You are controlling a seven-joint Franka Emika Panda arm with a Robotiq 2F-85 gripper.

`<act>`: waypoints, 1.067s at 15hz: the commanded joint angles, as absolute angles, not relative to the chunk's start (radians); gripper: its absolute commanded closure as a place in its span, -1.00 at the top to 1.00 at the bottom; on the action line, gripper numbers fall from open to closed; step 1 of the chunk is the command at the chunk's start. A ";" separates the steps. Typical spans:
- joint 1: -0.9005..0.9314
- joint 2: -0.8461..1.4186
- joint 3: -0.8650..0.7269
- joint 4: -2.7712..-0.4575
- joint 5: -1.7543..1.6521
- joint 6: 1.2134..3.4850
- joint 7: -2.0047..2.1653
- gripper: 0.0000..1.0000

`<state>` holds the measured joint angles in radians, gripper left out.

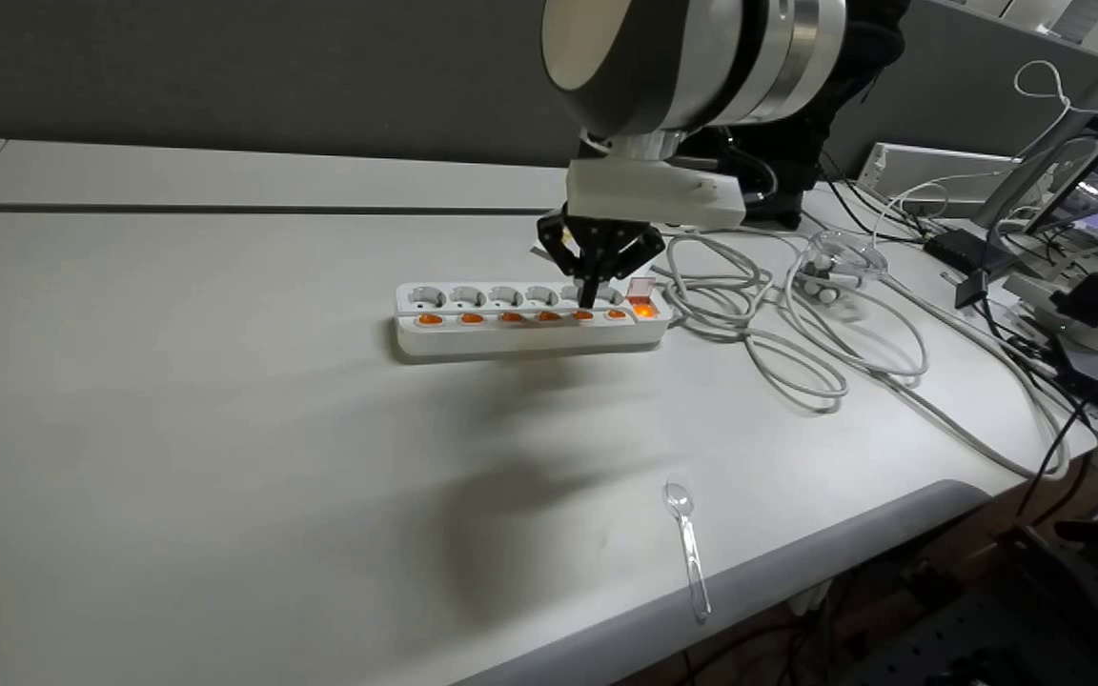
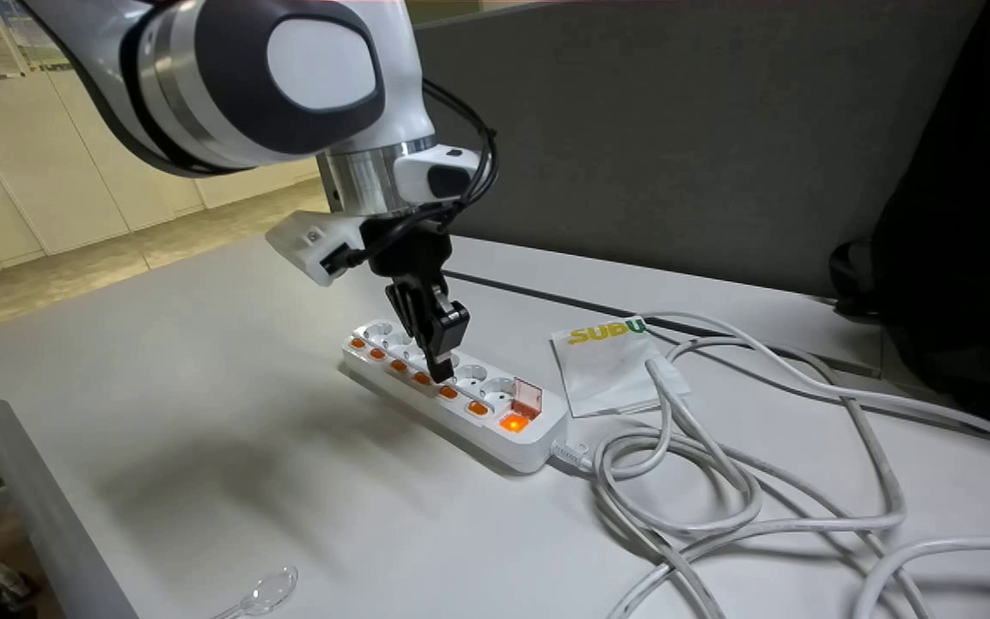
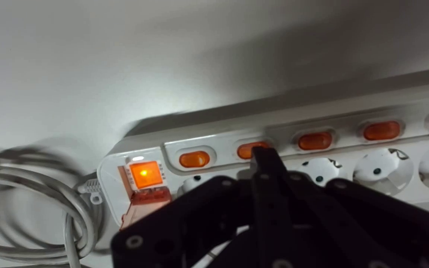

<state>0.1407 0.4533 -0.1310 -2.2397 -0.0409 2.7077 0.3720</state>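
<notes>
A white power strip (image 1: 530, 343) lies on the table, with a row of several sockets and a row of orange switches along one edge. At its cable end, a larger square switch (image 3: 145, 175) glows orange, and its clear reddish cover (image 2: 527, 397) stands flipped up. My gripper (image 3: 262, 150) is shut, pointing down, with nothing between its fingers. In the wrist view its tips overlap part of an orange switch (image 3: 245, 150), the second oval one from the glowing square. Both exterior views put the tips right at the switch row; whether they touch cannot be told. The gripper hides some sockets.
Loops of grey-white cable (image 1: 802, 386) spread beside the strip's glowing end. A printed paper napkin (image 2: 607, 370) lies behind that end. A clear plastic spoon (image 1: 687, 543) rests near the table's front edge. A grey partition (image 1: 225, 76) and a black bag (image 2: 959, 232) stand behind.
</notes>
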 commanded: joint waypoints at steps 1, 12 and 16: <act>0.139 0.457 -0.129 -2.240 -0.041 2.710 0.373 -1.00; 0.138 0.497 -0.118 -2.235 -0.016 2.741 0.373 -1.00; 0.153 0.515 -0.127 -2.223 -0.022 2.728 0.391 -1.00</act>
